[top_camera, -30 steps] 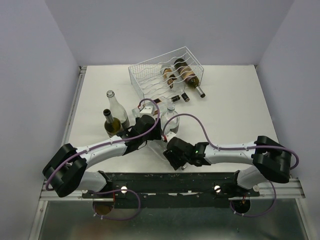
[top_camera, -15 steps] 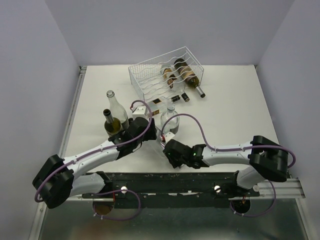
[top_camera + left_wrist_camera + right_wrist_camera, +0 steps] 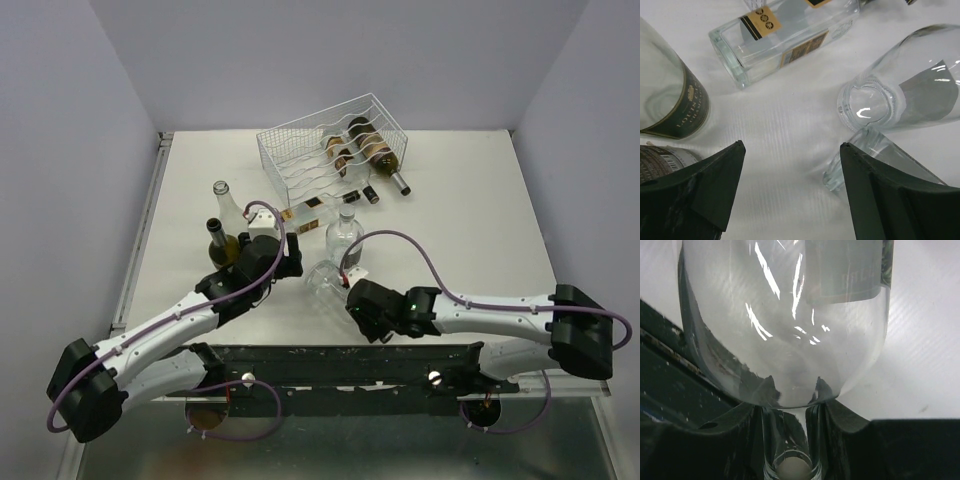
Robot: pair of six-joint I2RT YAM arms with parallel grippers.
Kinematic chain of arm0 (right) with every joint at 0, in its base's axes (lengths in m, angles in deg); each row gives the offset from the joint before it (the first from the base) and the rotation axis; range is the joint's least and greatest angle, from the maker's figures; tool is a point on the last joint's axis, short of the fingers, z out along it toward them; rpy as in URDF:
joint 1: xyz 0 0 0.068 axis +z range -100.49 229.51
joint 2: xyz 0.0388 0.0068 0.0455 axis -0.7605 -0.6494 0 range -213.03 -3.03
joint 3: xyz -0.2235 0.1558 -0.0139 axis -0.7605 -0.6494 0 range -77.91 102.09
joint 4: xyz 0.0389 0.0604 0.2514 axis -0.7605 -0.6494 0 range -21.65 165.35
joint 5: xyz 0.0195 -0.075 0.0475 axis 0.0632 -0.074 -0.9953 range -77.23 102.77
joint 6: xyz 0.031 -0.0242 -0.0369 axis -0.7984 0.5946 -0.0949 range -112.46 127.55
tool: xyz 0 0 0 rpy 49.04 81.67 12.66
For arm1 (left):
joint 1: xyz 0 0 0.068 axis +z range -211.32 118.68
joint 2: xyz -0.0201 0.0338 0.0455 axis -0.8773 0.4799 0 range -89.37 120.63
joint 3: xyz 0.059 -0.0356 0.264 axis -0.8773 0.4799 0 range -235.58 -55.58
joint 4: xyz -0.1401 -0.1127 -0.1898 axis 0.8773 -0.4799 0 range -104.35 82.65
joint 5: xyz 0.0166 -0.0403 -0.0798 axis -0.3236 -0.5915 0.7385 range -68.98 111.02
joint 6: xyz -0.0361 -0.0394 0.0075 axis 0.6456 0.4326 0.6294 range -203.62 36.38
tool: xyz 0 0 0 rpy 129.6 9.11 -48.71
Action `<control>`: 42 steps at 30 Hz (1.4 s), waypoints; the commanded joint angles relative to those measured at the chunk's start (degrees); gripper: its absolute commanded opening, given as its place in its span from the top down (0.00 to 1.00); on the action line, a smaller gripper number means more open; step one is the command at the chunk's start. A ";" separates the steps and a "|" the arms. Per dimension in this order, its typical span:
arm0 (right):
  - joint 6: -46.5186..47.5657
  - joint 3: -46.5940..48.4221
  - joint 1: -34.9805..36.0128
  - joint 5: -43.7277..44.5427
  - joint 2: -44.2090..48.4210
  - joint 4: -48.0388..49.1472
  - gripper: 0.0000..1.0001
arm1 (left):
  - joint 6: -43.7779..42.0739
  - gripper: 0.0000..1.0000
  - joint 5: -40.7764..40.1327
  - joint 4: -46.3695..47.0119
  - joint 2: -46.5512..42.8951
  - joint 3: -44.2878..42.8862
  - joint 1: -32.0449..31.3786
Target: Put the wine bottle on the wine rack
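The white wire wine rack (image 3: pixel 312 150) stands at the back with dark bottles lying in its right side. My right gripper (image 3: pixel 348 287) (image 3: pixel 790 405) is shut on the neck of a clear wine bottle (image 3: pixel 324 278) (image 3: pixel 785 315), which is tipped over near the table's middle. My left gripper (image 3: pixel 283 262) (image 3: pixel 792 146) hangs open just left of it with only bare table between its fingers. In the left wrist view a clear bottle's base (image 3: pixel 860 150) shows beside the right finger. A second clear bottle (image 3: pixel 343 232) (image 3: pixel 900 95) stands behind.
Two tall bottles (image 3: pixel 222 205) (image 3: pixel 219 240) stand at the left, close to my left arm. A flat rectangular clear bottle (image 3: pixel 305 210) (image 3: pixel 785 37) lies in front of the rack. Dark bottle necks (image 3: pixel 360 194) lie at the rack's front right.
My left gripper has opened and drawn back to the left. My right gripper has shut on the clear bottle's neck, and the tipped bottle has moved a little to the right with it.
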 commanded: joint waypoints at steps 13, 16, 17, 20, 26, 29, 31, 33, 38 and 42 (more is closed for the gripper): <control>-8.30 7.65 -0.02 7.77 19.29 -26.84 0.99 | -0.49 0.09 -3.09 -2.30 -7.68 -1.84 0.59; -10.15 8.97 0.07 12.07 20.87 -31.68 0.99 | -0.50 0.09 -3.09 -2.48 -8.03 -2.10 0.76; -11.29 9.67 -0.02 13.82 21.05 -33.78 0.99 | -0.49 0.09 -2.91 -2.48 -8.12 -2.19 0.59; -18.82 13.09 -0.63 21.46 20.18 -41.42 0.99 | -0.49 0.09 -2.82 -2.48 -8.47 -2.19 0.59; -16.95 21.00 -4.41 31.67 17.28 -40.59 0.99 | -0.14 0.09 -2.21 -3.88 -9.18 -2.63 0.67; -4.76 24.52 -9.49 32.13 16.66 -30.07 0.99 | 0.03 0.09 -0.63 -5.99 -10.14 -3.94 0.68; 3.25 26.71 -14.33 29.59 16.14 -20.85 0.99 | 0.12 0.09 0.51 -7.48 -11.28 -5.00 0.68; 10.12 28.82 -18.63 27.47 14.74 -13.18 0.99 | 0.12 0.09 1.39 -8.89 -12.69 -5.97 0.59; 20.85 35.94 -26.55 23.61 6.31 -0.87 0.99 | -1.02 0.08 5.43 -9.60 -17.61 -6.15 0.67; 26.22 41.13 -32.88 14.75 -1.69 6.43 0.99 | -1.90 0.08 6.05 -10.47 -21.30 -5.80 0.67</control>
